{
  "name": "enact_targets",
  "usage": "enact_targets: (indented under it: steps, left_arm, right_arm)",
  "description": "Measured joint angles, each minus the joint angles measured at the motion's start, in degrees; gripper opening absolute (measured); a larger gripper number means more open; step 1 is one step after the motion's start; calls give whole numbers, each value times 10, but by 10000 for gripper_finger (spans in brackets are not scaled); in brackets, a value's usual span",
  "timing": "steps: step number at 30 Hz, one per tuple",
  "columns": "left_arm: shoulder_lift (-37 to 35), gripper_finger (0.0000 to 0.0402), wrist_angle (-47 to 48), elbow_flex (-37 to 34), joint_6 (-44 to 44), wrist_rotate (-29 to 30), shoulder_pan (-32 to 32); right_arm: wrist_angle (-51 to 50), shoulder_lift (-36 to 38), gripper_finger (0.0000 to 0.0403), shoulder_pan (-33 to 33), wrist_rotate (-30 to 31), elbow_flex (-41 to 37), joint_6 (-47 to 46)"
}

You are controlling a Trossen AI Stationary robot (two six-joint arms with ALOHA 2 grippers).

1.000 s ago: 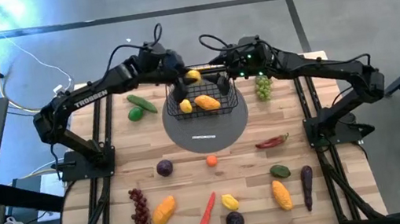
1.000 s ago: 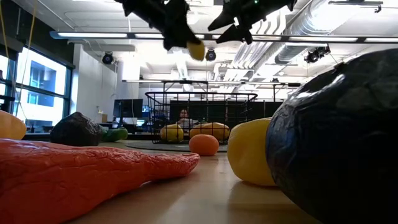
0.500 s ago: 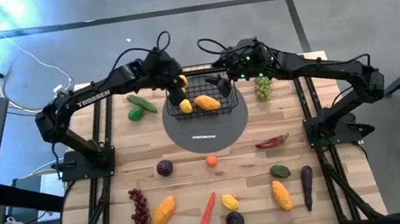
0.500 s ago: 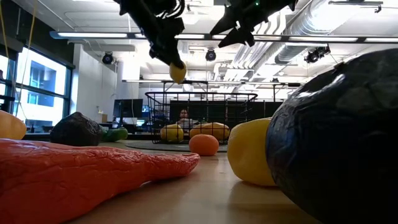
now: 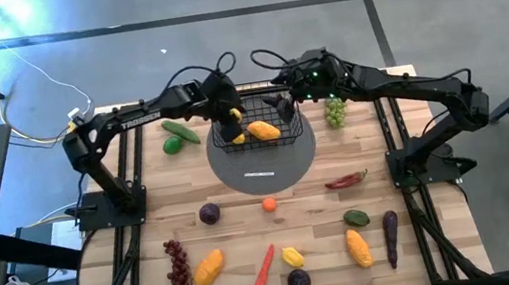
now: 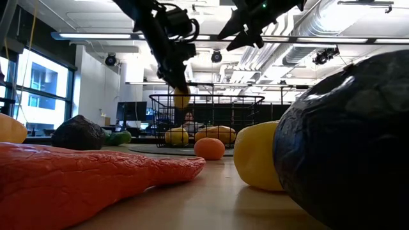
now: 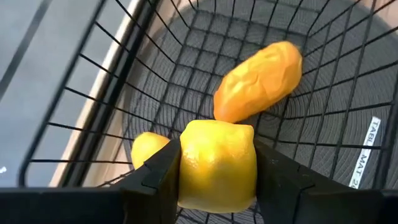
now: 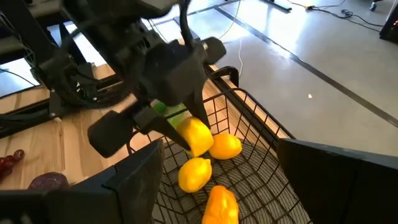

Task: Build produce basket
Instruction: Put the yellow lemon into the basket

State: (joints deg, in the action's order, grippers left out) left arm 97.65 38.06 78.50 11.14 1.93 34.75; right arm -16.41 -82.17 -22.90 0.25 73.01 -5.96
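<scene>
The black wire basket point(image 5: 274, 139) stands on a grey round mat point(image 5: 263, 166) at the table's far middle. Two lemons point(image 7: 148, 151) and an orange mango point(image 7: 259, 79) lie on its floor. My left gripper point(image 5: 230, 119) is over the basket's left part, shut on another yellow lemon point(image 7: 217, 165). That lemon hangs at about rim height point(image 6: 181, 99). My right gripper point(image 5: 283, 108) stands open above the basket's right side, with nothing between its fingers. My left gripper pinches the lemon by two opposite sides point(image 7: 185, 168) between its two fingers. The fingers slant steeply down into the basket's mouth from the table's far left. The lemon is lifted clear, above the basket's floor and the lemons lying there.
Green grapes point(image 5: 334, 110) lie right of the basket; a cucumber point(image 5: 180, 131) and a green fruit point(image 5: 171, 146) lie left of it. More produce is spread over the near half: plum point(image 5: 209, 213), chili point(image 5: 346, 180), carrot point(image 5: 264, 268), red grapes point(image 5: 178, 265).
My left gripper has come down toward the basket with the lemon and tipped its fingers more steeply downward, shifting a little toward the table's left. The lemon has sunk from well above the basket's far rim to about rim height. The right arm has kept still.
</scene>
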Motion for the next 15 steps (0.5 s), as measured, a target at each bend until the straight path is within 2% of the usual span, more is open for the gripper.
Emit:
enact_targets:
  steps: [8, 15]
  left_arm:
    - [8, 156, 3, 0, -6, 2, -7]
    - [8, 200, 40, 0, -10, 0, -8]
  right_arm:
    - [-14, 0, 293, 0, 8, 0, 0]
    - [-17, 0, 293, 0, 9, 0, 0]
